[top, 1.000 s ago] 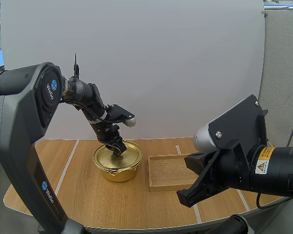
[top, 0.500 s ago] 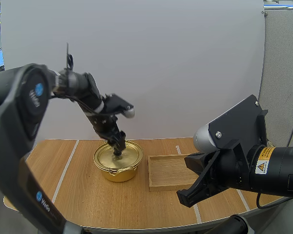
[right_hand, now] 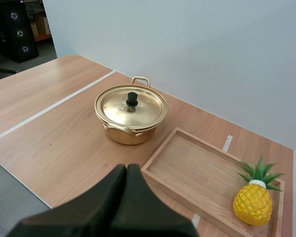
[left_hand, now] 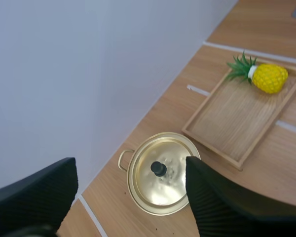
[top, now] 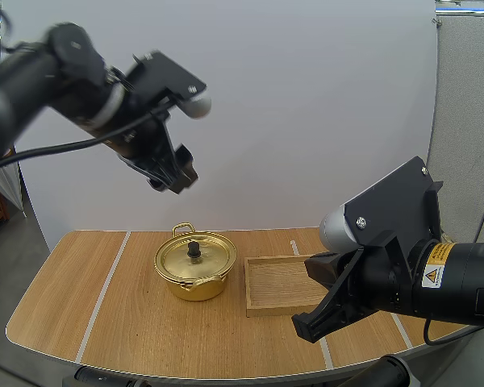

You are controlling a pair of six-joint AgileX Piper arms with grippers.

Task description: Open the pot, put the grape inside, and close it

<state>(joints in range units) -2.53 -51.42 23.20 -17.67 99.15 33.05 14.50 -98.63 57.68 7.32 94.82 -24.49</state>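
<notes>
The shiny round gold pot, its lid seated and topped by a black knob, stands on the wood-grain table well below my left pincer, whose ribbed fingers are spread wide. Beside the pot, a shallow rectangular wooden tray holds a bumpy yellow pineapple, just ahead of my right pincer, which is pressed together into one wedge.
</notes>
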